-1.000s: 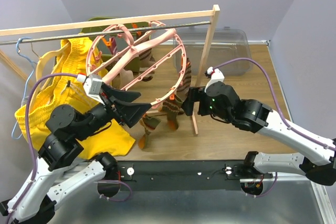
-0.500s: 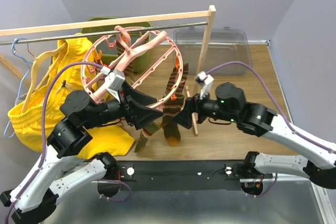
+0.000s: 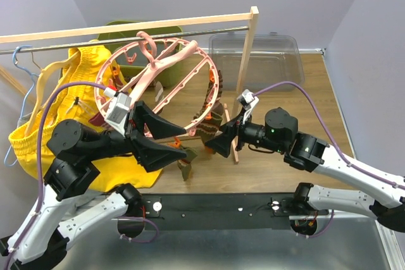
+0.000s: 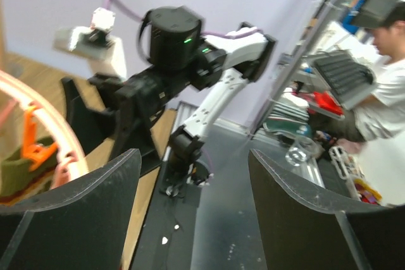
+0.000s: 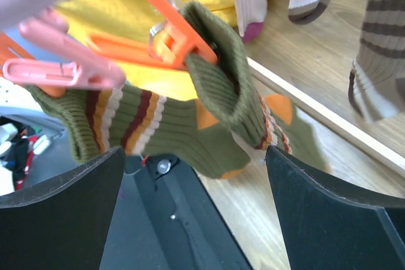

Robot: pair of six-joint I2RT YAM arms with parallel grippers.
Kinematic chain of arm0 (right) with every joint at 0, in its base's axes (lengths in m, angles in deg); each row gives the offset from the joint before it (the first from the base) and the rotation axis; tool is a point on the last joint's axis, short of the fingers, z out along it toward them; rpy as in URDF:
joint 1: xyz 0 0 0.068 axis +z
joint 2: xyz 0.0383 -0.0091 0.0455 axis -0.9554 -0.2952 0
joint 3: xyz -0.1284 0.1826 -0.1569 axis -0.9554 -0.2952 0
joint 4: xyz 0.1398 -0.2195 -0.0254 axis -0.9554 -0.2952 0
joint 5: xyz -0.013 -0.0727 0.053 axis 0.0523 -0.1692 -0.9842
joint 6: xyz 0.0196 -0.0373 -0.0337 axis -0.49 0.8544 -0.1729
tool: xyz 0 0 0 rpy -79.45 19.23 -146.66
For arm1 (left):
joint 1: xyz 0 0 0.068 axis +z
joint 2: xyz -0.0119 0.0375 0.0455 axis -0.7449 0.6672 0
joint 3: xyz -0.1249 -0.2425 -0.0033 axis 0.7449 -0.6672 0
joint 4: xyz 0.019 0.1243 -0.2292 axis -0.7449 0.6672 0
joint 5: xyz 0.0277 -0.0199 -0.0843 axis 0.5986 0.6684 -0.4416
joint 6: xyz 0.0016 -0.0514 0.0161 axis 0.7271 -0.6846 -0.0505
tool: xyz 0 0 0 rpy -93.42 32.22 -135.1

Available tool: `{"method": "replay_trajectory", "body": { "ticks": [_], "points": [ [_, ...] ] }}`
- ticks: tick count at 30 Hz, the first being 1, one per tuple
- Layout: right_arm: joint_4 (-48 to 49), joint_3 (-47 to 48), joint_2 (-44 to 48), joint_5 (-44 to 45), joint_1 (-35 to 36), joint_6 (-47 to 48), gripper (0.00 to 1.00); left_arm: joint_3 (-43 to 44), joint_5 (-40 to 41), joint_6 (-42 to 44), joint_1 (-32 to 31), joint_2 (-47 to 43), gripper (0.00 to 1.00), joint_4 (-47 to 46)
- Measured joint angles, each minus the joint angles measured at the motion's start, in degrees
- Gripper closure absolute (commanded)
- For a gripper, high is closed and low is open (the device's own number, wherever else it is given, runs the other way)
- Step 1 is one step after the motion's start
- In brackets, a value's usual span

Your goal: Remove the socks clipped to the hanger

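Left jaws lower now, spread wide, olive sock clipped to hanger

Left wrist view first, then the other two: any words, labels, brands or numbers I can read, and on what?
No legible text in any view.
Left wrist: the shelf clutter beside the person is too blurred to read.
Right wrist: the olive sock and orange clip show no print.
Top external: the hanger and clear bin carry no visible label.
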Motion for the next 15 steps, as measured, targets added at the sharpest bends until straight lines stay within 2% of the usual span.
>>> {"method": "replay_trajectory", "body": {
  "ticks": [4,6,8,12,15],
  "points": [
    [4.7,-4.5,1.4,0.3,0.0,0.3,0.12,-1.6,-3.7,-2.4,0.0,-1.6,0.23,-4.5],
    [6.7,-5.9,1.2,-0.1,0.0,0.0,0.26,-2.2,-4.9,-3.3,0.0,-2.1,0.23,-5.9],
    [9.8,-7.2,0.6,-1.3,0.0,-0.7,0.33,-2.6,-5.6,-4.0,0.0,-2.3,0.24,-7.0],
    [13.3,-8.0,-1.1,-2.4,0.0,-2.0,0.33,-3.5,-6.6,-5.3,0.0,-2.3,0.25,-8.2],
    [14.2,-8.6,-1.1,-1.9,0.0,-2.4,0.27,-4.0,-6.9,-5.9,0.0,-2.3,0.24,-8.5]
  ]
}}
